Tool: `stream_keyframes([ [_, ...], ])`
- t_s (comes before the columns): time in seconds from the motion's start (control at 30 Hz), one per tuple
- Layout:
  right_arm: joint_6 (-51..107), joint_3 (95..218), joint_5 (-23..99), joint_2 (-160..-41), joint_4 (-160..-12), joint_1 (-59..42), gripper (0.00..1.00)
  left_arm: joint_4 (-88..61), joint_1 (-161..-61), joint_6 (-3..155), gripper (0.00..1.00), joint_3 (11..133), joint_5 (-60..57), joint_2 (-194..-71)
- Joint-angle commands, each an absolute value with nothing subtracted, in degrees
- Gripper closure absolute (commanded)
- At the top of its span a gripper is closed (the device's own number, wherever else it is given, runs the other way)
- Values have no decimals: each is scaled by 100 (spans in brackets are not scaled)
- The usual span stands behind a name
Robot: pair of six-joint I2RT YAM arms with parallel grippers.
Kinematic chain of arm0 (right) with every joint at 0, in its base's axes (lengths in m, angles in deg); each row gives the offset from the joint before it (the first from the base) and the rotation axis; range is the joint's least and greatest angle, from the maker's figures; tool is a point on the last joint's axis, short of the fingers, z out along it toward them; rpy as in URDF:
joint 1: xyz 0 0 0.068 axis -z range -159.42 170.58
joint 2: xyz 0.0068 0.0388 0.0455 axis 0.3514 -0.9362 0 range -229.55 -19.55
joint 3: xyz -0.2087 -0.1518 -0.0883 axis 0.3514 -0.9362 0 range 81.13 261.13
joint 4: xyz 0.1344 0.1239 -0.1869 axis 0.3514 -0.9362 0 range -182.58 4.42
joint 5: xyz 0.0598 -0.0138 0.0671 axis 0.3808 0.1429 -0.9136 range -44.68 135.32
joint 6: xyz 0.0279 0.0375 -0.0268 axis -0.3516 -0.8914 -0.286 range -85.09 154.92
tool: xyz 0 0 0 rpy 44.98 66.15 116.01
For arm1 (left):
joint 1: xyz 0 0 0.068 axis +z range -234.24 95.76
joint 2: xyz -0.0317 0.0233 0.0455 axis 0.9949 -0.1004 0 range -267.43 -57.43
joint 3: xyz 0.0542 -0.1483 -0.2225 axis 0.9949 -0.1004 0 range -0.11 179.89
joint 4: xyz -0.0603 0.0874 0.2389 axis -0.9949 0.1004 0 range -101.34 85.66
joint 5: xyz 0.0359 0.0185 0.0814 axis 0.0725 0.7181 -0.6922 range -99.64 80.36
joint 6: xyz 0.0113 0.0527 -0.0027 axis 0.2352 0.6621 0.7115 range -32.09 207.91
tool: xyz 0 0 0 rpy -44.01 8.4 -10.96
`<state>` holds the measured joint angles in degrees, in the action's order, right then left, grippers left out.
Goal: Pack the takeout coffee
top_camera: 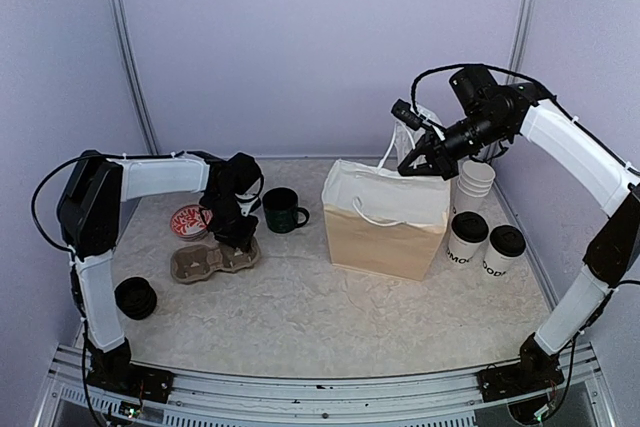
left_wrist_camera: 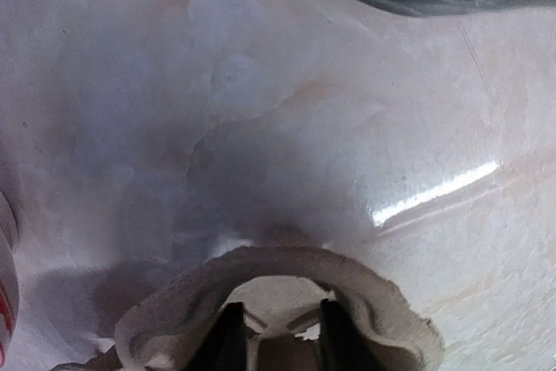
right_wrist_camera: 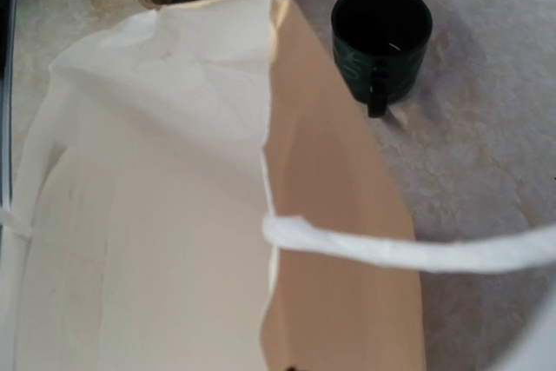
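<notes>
Marbled table (top_camera: 300, 332), prep stage: my right gripper (top_camera: 411, 161) pinches shut on the bag's rim, left gripper (left_wrist_camera: 282, 341) sits part-open at the cup carrier (top_camera: 200, 265), grip unclear; takeout coffee cups (top_camera: 467, 239) stand just right of the bag (top_camera: 385, 242), next = seat cups in carrier.

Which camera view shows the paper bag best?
The top external view: the whole paper bag stands open, both handles visible. The right wrist view shows only its white inside, one brown wall and one handle. The left wrist view does not show it.
</notes>
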<state>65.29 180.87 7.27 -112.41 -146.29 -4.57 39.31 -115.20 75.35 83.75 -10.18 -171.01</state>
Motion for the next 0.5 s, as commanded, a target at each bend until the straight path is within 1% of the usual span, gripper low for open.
stream_keyframes([
  [0.0,6497,18275,691,-11298,-14842,-544,100,4258,-11696,8298,63,8252,-1245,-16348],
  [0.13,6522,18303,575,-11323,-14840,-544,100,3817,-11587,8991,51,7755,-1053,-15511],
  [0.23,6614,18299,555,-11315,-14869,-544,100,3634,-11518,9409,51,7429,-727,-15258],
  [0.47,6924,18318,392,-11255,-15123,-546,100,3719,-11516,10174,48,7068,-1133,-15320],
])
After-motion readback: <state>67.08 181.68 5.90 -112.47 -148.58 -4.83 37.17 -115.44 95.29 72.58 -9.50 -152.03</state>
